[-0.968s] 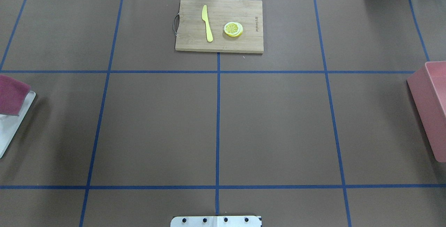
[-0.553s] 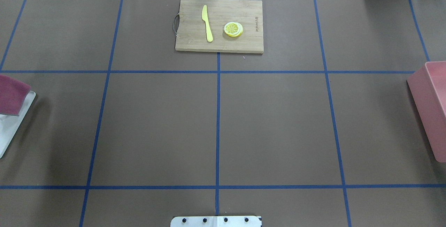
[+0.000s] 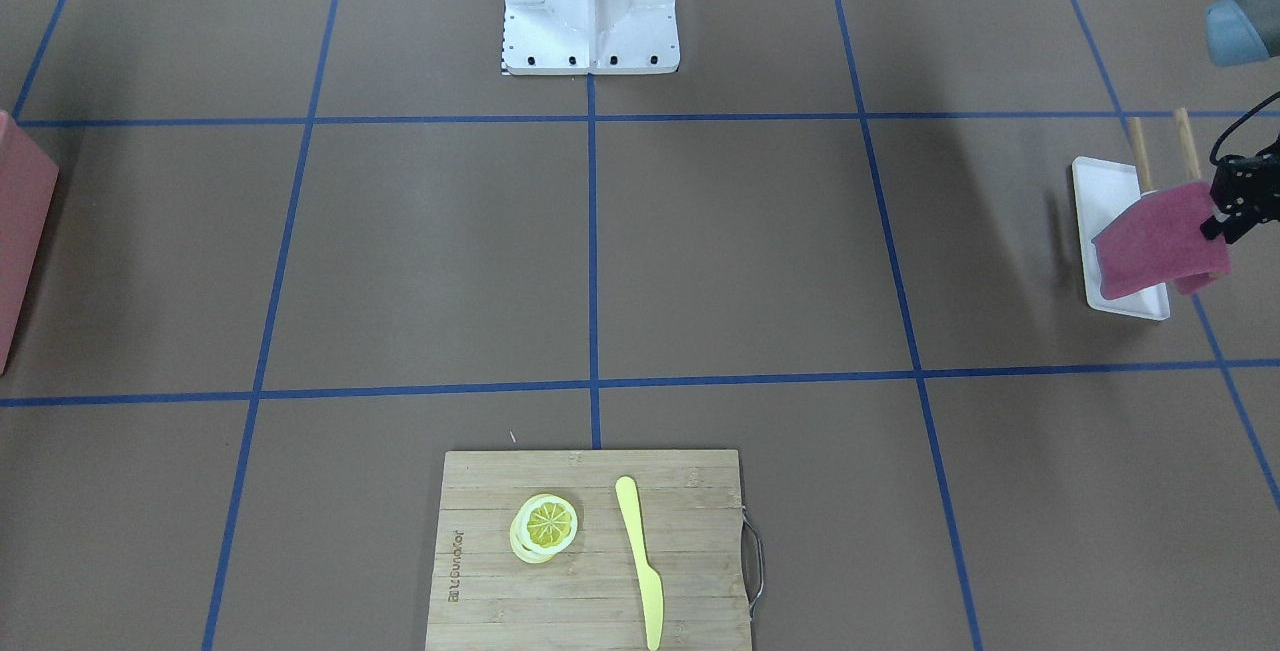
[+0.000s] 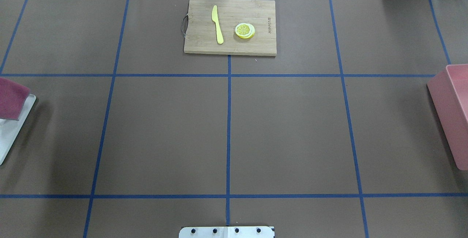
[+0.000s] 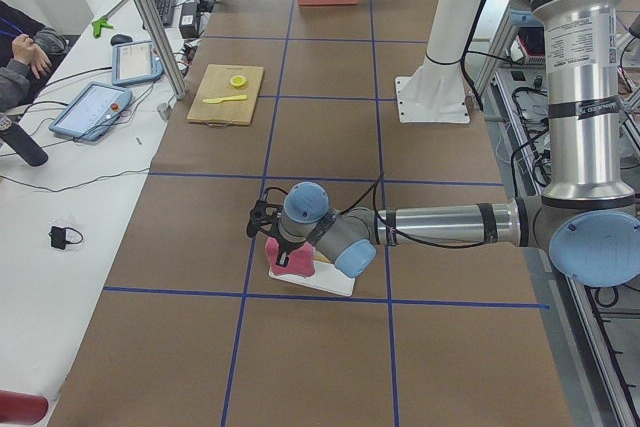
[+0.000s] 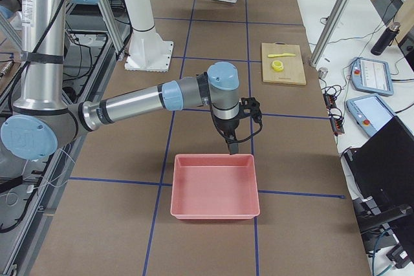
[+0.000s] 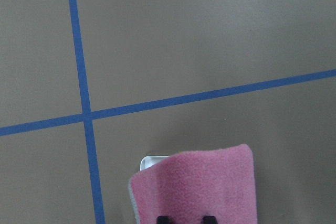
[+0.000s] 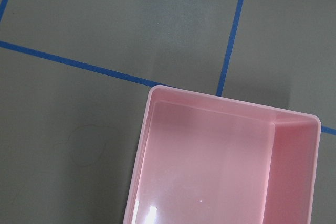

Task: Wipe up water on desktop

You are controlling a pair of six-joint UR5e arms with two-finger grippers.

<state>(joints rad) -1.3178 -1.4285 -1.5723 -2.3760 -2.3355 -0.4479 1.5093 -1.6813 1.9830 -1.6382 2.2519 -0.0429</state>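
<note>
1. The worktop is a wide matte brown surface. Thin blue tape lines divide it into a large grid. It carries everything listed below.

2. Nearest the robot, the white base plate sits on the centre tape line at the worktop's near edge.

3. Middle row, robot's left: the left hand is closing on the upper edge of a magenta cloth. In the left wrist view, two dark fingertips, still apart, close in on the cloth at the bottom of the frame. The cloth hangs over a white tray, which lies flat on the worktop near its left end. It cannot be told whether the cloth's lower edge touches the tray. Two thin tan sticks show just beside the cloth, at the tray's robot-side end.

4. Middle row, robot's right: the right hand points down above one wall of a pink bin near the worktop's right end. How far this hand is open cannot be told.

5. Far edge: a bamboo cutting board lies across the centre tape line, its metal handle toward the robot's left. On it, a yellow knife lies beside a lemon slice, the two apart.
</note>
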